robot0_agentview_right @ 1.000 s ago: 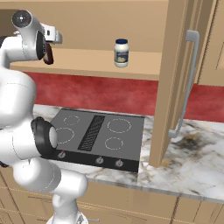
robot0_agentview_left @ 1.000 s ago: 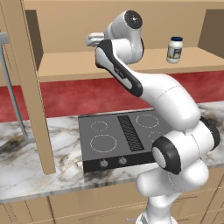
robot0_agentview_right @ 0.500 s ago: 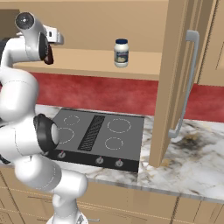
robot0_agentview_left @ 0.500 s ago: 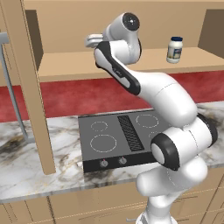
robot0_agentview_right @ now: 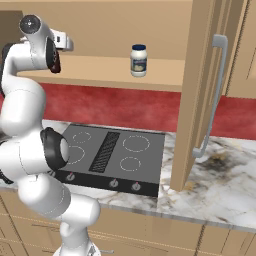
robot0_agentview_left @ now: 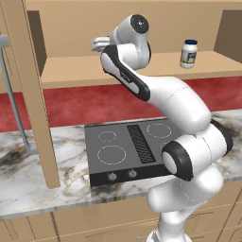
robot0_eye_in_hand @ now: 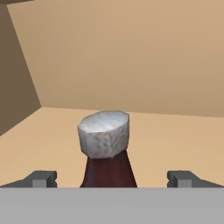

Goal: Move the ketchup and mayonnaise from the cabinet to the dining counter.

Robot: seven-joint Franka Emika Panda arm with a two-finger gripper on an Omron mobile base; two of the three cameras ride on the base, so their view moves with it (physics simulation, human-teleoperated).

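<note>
In the hand view the ketchup [robot0_eye_in_hand: 107, 153], a dark red-brown bottle with a pale grey cap, stands on the cabinet shelf [robot0_eye_in_hand: 175, 135]. It is close in front of my gripper [robot0_eye_in_hand: 113, 178], between the two spread fingertips [robot0_eye_in_hand: 43, 178], and nothing touches it. The gripper is open. From the base views my gripper [robot0_agentview_left: 99, 45] [robot0_agentview_right: 64, 40] reaches into the open tan cabinet [robot0_agentview_left: 75, 71] at the shelf's left part. The mayonnaise [robot0_agentview_left: 188, 54] [robot0_agentview_right: 138, 60], a white jar with a dark blue lid, stands upright further right on the same shelf.
The cabinet doors stand open, one at the left [robot0_agentview_left: 28, 94] and one with a silver bar handle at the right [robot0_agentview_right: 205, 90]. Below are a black cooktop [robot0_agentview_left: 127, 146] set in a marble worktop [robot0_agentview_right: 220, 185], and a red wall strip [robot0_agentview_right: 125, 107].
The upper arm has shifted very slightly. The gripper holds almost the same spot at the shelf and stays open.
</note>
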